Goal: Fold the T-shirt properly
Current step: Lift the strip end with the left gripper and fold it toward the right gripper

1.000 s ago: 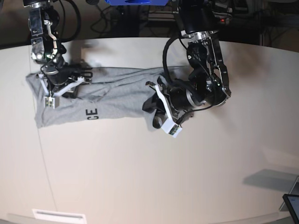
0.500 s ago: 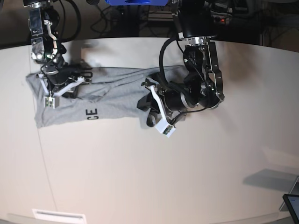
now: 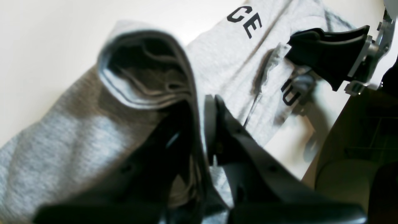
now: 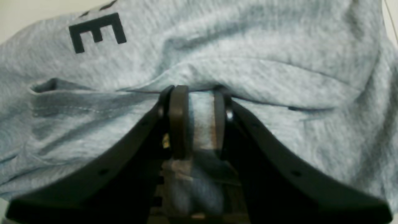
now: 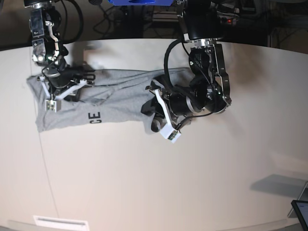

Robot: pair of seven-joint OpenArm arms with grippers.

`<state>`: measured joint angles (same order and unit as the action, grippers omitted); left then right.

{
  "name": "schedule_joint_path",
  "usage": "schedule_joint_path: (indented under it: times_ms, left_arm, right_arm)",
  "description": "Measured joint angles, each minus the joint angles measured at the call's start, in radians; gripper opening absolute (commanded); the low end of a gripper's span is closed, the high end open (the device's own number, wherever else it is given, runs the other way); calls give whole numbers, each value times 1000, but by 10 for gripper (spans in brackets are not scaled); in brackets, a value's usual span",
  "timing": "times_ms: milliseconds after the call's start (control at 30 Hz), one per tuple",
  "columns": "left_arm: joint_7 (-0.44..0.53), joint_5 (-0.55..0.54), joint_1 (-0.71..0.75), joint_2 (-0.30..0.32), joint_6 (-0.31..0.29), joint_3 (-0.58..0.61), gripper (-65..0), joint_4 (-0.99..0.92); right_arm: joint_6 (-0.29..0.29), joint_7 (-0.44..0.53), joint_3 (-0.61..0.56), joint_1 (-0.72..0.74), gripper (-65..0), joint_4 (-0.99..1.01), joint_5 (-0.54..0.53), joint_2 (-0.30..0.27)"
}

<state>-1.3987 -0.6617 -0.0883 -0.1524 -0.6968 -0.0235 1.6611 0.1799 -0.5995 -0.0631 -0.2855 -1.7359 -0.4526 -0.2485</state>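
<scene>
From the left wrist camera, the left gripper (image 3: pixel 199 124) had its black jaws clenched on a rolled, many-layered edge of the one light heather-grey cotton T-shirt (image 3: pixel 224 59), which lay on the pale cream table (image 3: pixel 46 40). Black capitals "CE" showed on the cloth farther off, and beyond them the other arm's right gripper (image 3: pixel 298 62) hung over the fabric. The bunched roll filled the middle of this picture and hid what lay behind it.

From the right wrist camera, the right gripper (image 4: pixel 196 102) was holding its two black jaws part open over the T-shirt. One black letter "E" sat at the upper left; grey cloth covered nearly everything else.

From the base camera, the single T-shirt (image 5: pixel 115 94) stretched across the far part of the table (image 5: pixel 144 183). Two arms worked it: the right gripper (image 5: pixel 60 89) at its end on the picture's left, the left gripper (image 5: pixel 156 113) at the gathered end near the middle. A small dark screen corner (image 5: pixel 301 211) sat at the lower right edge.
</scene>
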Motion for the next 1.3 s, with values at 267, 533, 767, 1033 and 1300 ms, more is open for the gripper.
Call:
schedule_joint_path:
  times_ms: [267, 533, 767, 1033, 1300]
  left_arm:
    - [1, -78, -28, 0, 0, 4, -650, -15]
    - [0, -76, -43, 0, 0, 5, -650, -100]
    - [0, -76, -57, -3, 3, 96, -650, -100]
    - [3, -76, -60, 5, 3, 94, -650, -100]
    - [3, -70, -61, 7, 4, 122, -650, -100]
  right_arm:
    - [0, 0, 0, 0, -505, 0, 0, 0]
    - [0, 0, 0, 0, -505, 0, 0, 0]
    - [0, -1, 0, 3, -505, 0, 0, 0]
    - [0, 0, 0, 3, -505, 1, 0, 0]
    - [0, -3, 0, 6, -505, 2, 0, 0]
